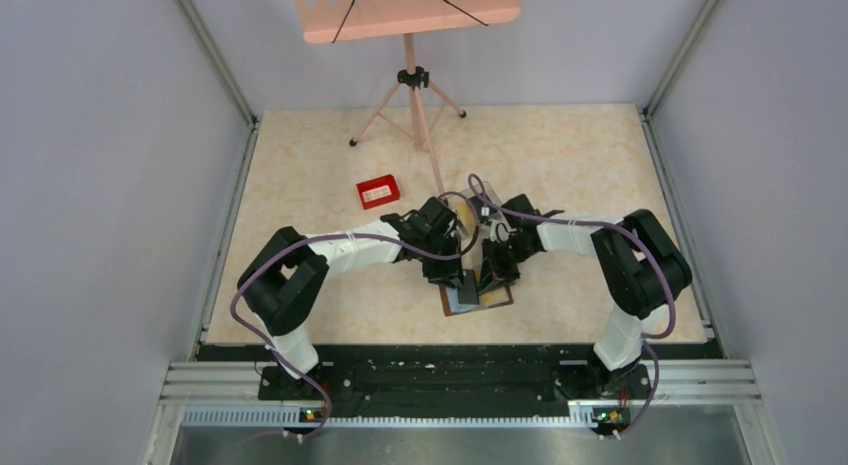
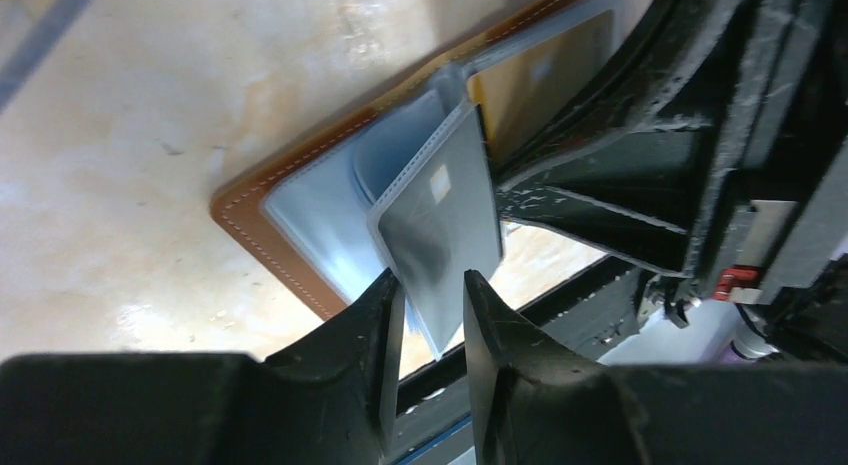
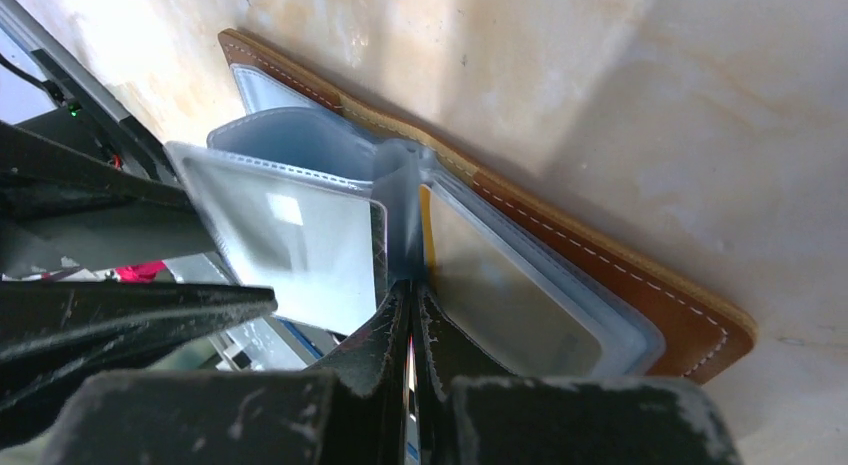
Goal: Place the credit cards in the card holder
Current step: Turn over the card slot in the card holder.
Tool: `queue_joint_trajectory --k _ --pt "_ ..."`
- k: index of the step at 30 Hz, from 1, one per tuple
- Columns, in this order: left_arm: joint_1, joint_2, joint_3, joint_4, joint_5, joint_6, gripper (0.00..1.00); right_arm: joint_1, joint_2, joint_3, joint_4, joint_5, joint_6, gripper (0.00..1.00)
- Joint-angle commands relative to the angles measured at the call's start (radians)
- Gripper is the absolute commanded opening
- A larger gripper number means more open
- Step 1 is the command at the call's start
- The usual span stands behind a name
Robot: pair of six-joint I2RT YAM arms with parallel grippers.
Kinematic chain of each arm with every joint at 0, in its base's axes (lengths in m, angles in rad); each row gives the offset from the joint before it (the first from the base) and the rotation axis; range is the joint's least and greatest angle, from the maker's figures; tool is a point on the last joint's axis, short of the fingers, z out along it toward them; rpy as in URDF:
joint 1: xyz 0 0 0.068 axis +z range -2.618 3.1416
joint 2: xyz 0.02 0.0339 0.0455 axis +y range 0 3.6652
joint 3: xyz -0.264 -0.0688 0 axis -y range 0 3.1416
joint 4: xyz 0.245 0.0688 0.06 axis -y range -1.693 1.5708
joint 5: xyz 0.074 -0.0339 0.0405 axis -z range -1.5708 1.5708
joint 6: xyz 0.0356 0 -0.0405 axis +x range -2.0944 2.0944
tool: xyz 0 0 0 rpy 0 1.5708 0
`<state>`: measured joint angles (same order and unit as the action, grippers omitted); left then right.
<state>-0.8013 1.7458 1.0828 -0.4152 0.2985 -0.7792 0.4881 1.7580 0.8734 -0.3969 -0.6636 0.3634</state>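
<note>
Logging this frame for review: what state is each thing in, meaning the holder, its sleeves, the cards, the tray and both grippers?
card holder: open, lying flat on the table.
raised sleeve: standing up from the stack, grey card inside.
tan-yellow card: tucked in a flat sleeve.
left gripper: open, fingers astride the raised sleeve.
right gripper: shut, tips at the sleeves' spine.
red tray: upright, apart from the holder.

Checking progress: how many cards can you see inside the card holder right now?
2 in the card holder. One greyish card sits in the raised sleeve that the left gripper straddles. One tan-yellow card lies flat beside it. Others may be hidden.
</note>
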Motion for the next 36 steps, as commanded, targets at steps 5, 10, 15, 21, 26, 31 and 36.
queue_joint_trajectory --k 5,10,15,21,26,31,36 --pt "-0.019 -0.014 0.053 0.13 0.105 -0.008 0.32 0.02 -0.061 0.062 -0.081 0.083 -0.006 0.0" --pt "-0.019 0.028 0.084 0.085 0.118 -0.001 0.08 0.02 -0.09 0.098 -0.132 0.127 -0.007 0.0" --pt "-0.019 0.043 0.119 0.047 0.113 0.02 0.06 0.019 -0.12 0.116 -0.184 0.172 -0.013 0.01" --pt "-0.019 0.108 0.174 0.037 0.154 0.03 0.13 -0.025 -0.161 0.129 -0.258 0.246 -0.038 0.02" --pt "-0.025 0.157 0.253 -0.017 0.166 0.061 0.3 -0.064 -0.173 0.14 -0.317 0.315 -0.082 0.02" --pt "-0.032 0.201 0.302 0.003 0.241 0.072 0.47 -0.101 -0.193 0.15 -0.337 0.347 -0.093 0.02" --pt "-0.037 0.287 0.367 -0.001 0.355 0.087 0.5 -0.133 -0.209 0.199 -0.39 0.439 -0.122 0.02"
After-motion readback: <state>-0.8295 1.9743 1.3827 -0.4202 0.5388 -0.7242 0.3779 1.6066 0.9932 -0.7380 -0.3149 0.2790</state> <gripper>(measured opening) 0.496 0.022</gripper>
